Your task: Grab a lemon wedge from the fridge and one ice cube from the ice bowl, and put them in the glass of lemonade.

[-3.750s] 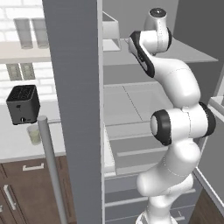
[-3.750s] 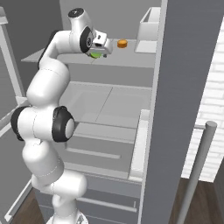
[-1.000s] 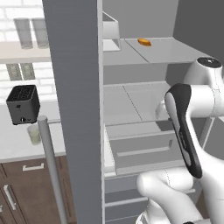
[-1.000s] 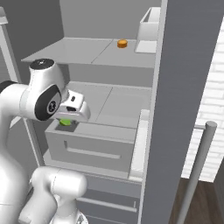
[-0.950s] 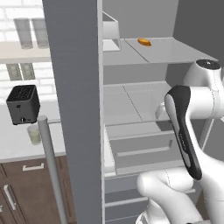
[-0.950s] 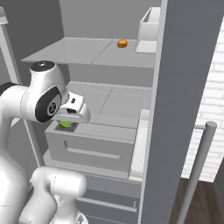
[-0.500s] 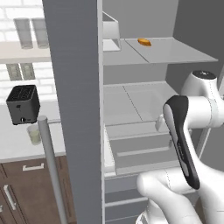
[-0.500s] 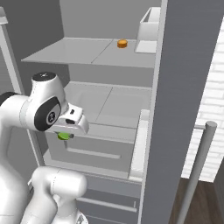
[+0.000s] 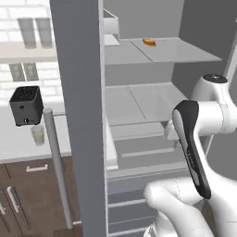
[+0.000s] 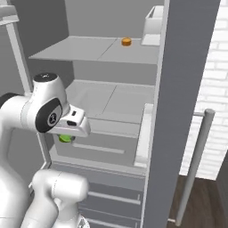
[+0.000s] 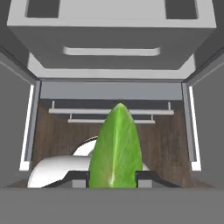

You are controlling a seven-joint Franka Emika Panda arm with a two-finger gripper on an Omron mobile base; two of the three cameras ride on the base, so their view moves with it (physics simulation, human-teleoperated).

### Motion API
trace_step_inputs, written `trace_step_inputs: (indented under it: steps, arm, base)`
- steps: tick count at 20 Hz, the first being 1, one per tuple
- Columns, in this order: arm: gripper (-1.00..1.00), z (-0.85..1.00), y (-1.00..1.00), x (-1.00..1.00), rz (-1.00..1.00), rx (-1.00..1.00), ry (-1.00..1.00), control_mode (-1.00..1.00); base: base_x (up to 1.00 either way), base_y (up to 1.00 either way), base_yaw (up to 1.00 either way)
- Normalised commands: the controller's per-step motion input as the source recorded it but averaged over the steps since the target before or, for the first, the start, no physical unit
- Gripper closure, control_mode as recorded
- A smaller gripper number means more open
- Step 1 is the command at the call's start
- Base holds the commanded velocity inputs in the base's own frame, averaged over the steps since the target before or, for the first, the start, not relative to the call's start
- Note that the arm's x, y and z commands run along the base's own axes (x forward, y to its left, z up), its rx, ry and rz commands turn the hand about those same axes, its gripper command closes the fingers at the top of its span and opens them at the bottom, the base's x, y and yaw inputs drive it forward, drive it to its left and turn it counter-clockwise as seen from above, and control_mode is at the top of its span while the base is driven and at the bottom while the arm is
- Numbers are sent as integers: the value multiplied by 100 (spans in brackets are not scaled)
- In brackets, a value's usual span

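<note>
The green-yellow lemon wedge [image 11: 115, 148] is seen clamped between the two dark fingertips of the gripper [image 11: 113, 177], its pointed end raised away from the hand, and it also shows as a small green patch [image 10: 66, 138] tucked under the white hand in the right base view. The hand is held low in front of the open grey fridge [image 10: 111, 111], just before its pull-out drawer. An orange item [image 9: 149, 41] is left on the upper shelf, and the glass of lemonade [image 9: 37, 134] is seen on the counter beside a black toaster [image 9: 26, 105], well apart from the gripper.
</note>
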Motion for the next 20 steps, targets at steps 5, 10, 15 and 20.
trace_step_inputs:
  steps: [5, 10, 15, 20]
  arm:
    - [100, 0, 0, 0, 0, 0, 0, 100]
    - [100, 0, 0, 0, 0, 0, 0, 100]
    - [100, 0, 0, 0, 0, 0, 0, 100]
    - [100, 0, 0, 0, 0, 0, 0, 100]
  base:
    - [-98, 0, 14]
    - [-52, 1, 80]
    - [-4, 4, 99]
    - [-12, 17, 87]
